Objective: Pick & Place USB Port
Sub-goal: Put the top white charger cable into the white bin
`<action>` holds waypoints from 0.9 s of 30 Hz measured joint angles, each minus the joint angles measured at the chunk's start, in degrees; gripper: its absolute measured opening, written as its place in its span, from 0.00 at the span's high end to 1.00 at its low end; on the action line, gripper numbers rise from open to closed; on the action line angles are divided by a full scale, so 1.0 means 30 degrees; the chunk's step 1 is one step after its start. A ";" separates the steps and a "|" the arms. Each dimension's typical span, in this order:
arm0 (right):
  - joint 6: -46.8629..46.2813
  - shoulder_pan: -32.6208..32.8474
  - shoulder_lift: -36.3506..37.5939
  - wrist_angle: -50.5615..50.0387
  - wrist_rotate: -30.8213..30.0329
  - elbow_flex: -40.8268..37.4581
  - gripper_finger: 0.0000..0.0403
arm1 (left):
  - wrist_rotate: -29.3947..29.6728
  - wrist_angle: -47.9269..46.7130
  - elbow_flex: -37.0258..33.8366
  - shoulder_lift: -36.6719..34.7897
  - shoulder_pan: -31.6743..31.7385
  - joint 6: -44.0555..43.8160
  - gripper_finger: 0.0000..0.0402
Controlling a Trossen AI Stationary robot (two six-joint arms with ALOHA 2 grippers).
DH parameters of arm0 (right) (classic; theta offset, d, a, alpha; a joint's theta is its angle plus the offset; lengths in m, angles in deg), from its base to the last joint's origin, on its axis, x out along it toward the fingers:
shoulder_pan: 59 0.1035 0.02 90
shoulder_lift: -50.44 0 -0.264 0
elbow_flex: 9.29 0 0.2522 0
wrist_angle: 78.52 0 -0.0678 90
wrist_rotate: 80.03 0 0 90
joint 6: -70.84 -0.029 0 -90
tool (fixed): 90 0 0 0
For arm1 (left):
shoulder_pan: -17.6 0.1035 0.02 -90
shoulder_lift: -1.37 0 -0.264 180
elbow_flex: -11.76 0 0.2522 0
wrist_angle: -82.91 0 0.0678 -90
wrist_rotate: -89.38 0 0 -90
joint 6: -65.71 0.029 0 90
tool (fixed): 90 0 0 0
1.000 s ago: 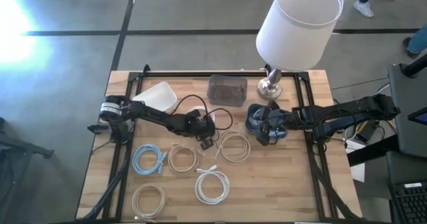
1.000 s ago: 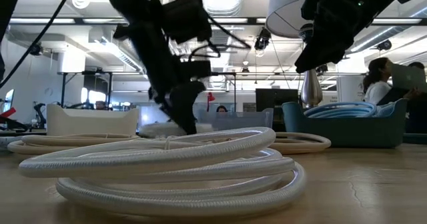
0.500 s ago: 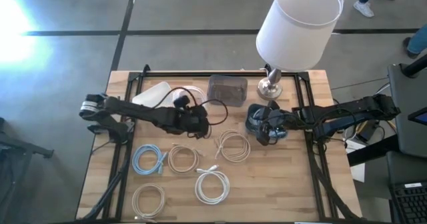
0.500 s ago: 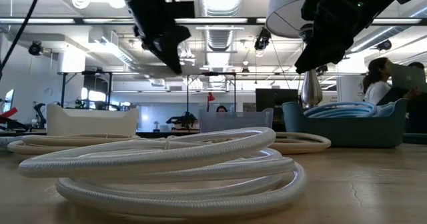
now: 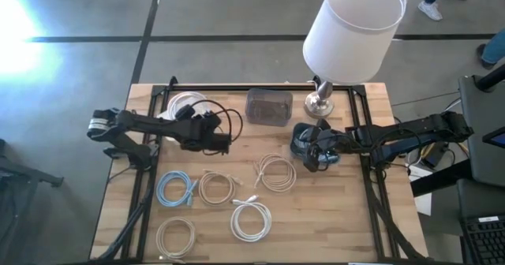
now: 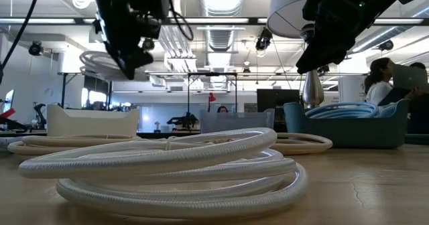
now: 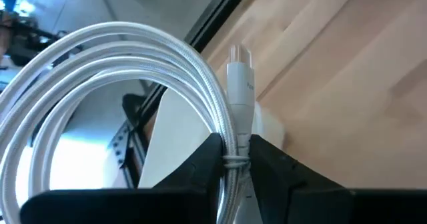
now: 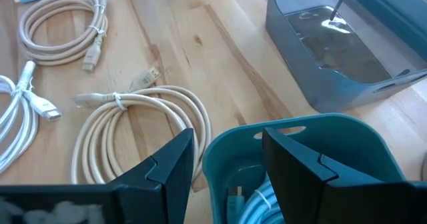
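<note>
surface (image 5: 331, 218): wood, cable coils spread out
left pincer (image 7: 235, 159): clamped on white cable (image 7: 120, 84) (over white tray (image 5: 180, 106))
right pincer (image 8: 227, 161): part open, above teal bin (image 8: 307, 137)

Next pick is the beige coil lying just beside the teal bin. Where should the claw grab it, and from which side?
Take the beige coil at its tie, where the strands are bundled, coming straight down since it lies flat on the table. That point faces away from the teal bin, so the fingers likely clear its wall. The right claw hovers over the bin.

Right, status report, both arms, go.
Left gripper shut on white cable coil, airborne over white tray. Right gripper open above teal bin. Path clear.
</note>
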 joint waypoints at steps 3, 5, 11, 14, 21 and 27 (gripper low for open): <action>-0.0024 0.0000 0.0000 -0.0005 0.0000 0.0000 0.58 | 0.0065 -0.0023 -0.1200 -0.0031 0.0692 0.0027 0.82; -0.0029 0.0006 0.0000 0.0001 0.0000 0.0000 0.58 | 0.0071 0.0024 -0.2098 -0.0031 0.1302 0.0044 0.82; -0.0073 -0.0001 0.0000 0.0008 0.0000 0.0000 0.58 | 0.0125 0.1107 -0.4543 -0.0068 0.3050 0.0725 0.82; -0.0068 0.0001 0.0000 0.0008 -0.0003 0.0000 0.58 | 0.0165 0.2779 -0.5605 -0.0068 0.3723 0.2494 0.82; -0.0066 0.0000 0.0000 0.0023 -0.0007 0.0000 0.58 | 0.0323 0.6817 -0.7268 -0.0068 0.4902 0.5476 0.81; -0.0066 0.0006 0.0000 0.0027 -0.0015 0.0000 0.58 | -0.0104 0.8101 -0.7835 -0.0068 0.5344 0.6193 0.77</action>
